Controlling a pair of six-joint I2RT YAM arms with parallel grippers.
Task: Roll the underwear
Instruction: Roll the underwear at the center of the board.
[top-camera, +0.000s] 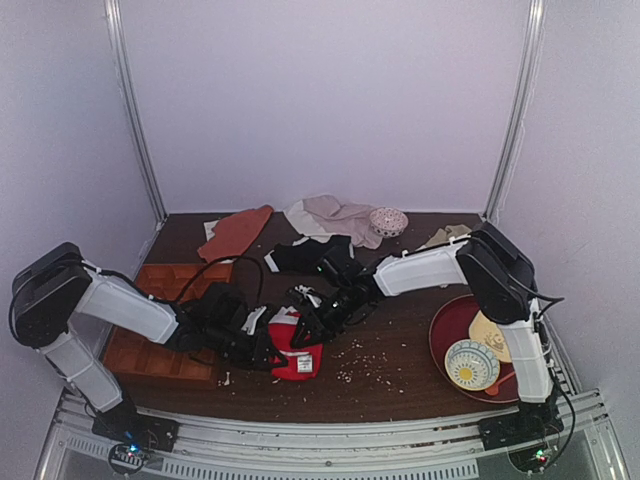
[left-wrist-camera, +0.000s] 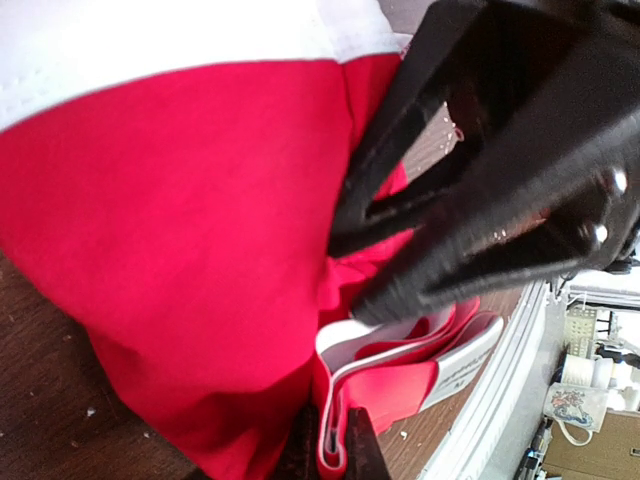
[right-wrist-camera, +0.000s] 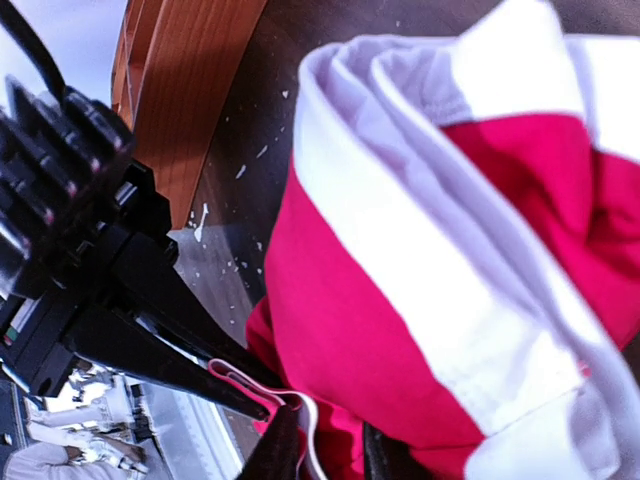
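Red underwear (top-camera: 298, 352) folded in layers, not yet rolled up, on the table (top-camera: 400, 335). My left end effector (left-wrist-camera: 335, 450) pinches the waistband layers. My right end effector (right-wrist-camera: 320, 455) is at the fold, can't tell its grip. Rolling and release remain.

Matt red cloth underwear (left-wrist-camera: 180, 250); dark wood table (top-camera: 410, 320).

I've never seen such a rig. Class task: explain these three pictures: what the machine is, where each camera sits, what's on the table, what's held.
Two robot arms are bolted at the near edge of a table. The wide picture looks from above and behind them; each close-up comes from a wrist camera. On it lie red underwear, black briefs, a beige garment, a wooden tray and a red dish holding a patterned bowl. The left claw is shut on the underwear's edge. The right claw sits at the fabric; whether it grips is unclear.
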